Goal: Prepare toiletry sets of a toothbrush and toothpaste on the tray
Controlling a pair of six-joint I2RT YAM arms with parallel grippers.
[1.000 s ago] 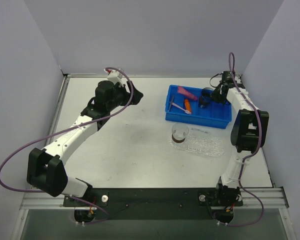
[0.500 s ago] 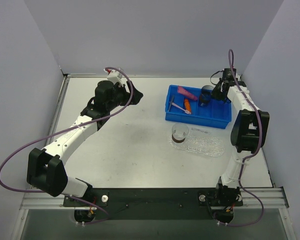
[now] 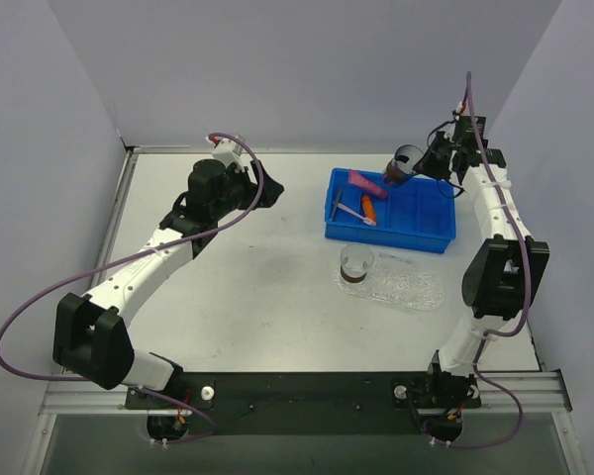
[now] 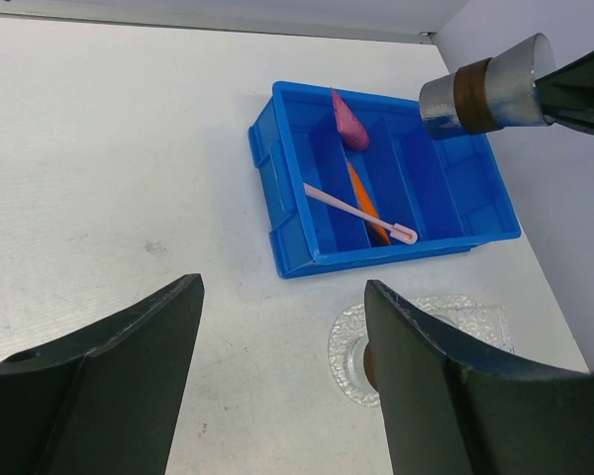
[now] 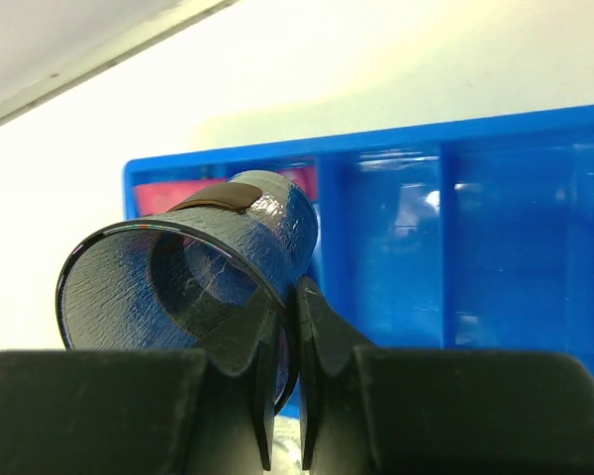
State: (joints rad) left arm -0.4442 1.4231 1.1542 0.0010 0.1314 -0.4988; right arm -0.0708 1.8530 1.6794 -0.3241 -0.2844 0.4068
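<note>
Pinching the clear cylindrical cup (image 5: 178, 267) is the right end effector (image 5: 285, 336).

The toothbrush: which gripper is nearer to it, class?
Right. The right gripper, holding a clear cup, hangs above the blue bin right of the toothbrush; the left gripper hovers over the table, farther to the left.

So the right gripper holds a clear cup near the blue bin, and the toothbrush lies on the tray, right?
No: the toothbrush lies in the blue bin, not on the tray, as the left wrist view shows. The right gripper does hold the clear cup near the bin.
</note>
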